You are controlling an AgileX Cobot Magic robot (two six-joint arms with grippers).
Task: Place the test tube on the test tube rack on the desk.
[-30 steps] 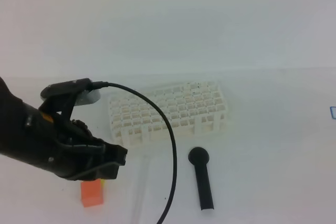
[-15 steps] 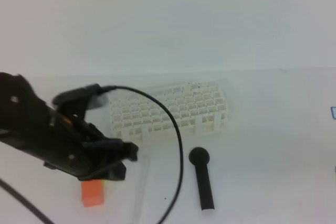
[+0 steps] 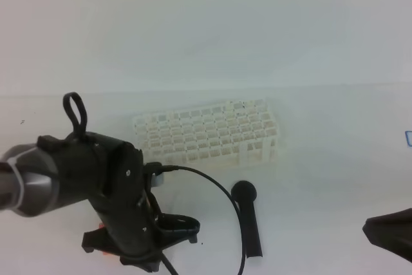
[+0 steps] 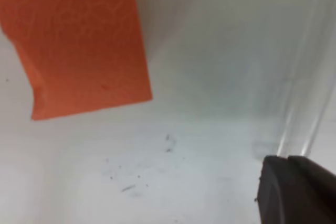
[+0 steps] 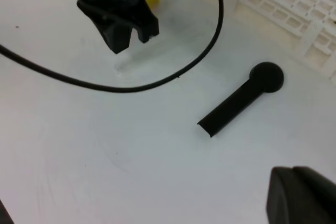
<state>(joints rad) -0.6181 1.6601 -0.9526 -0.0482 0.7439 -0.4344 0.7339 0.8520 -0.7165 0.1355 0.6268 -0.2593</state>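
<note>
The white test tube rack (image 3: 209, 133) stands on the desk (image 3: 322, 178) at the centre. The clear test tube (image 4: 307, 77) lies flat on the desk, running along the right side of the left wrist view; it shows only faintly in the right wrist view (image 5: 123, 66). My left gripper (image 5: 132, 34) points down just over the tube, its jaws a little apart and holding nothing; one fingertip (image 4: 296, 192) is at the tube's near end. In the high view the left arm (image 3: 116, 204) hides the tube. My right gripper (image 3: 389, 233) hangs low at the right edge, away from everything.
A black round-headed stick (image 3: 248, 217) lies in front of the rack, also in the right wrist view (image 5: 239, 100). An orange block (image 4: 79, 40) sits on the desk left of the tube. A black cable (image 5: 173, 72) loops from the left arm across the desk.
The left arm has swung down and to the right, and its gripper now points down over the tube beside the orange block. The right gripper has come into view at the lower right.
</note>
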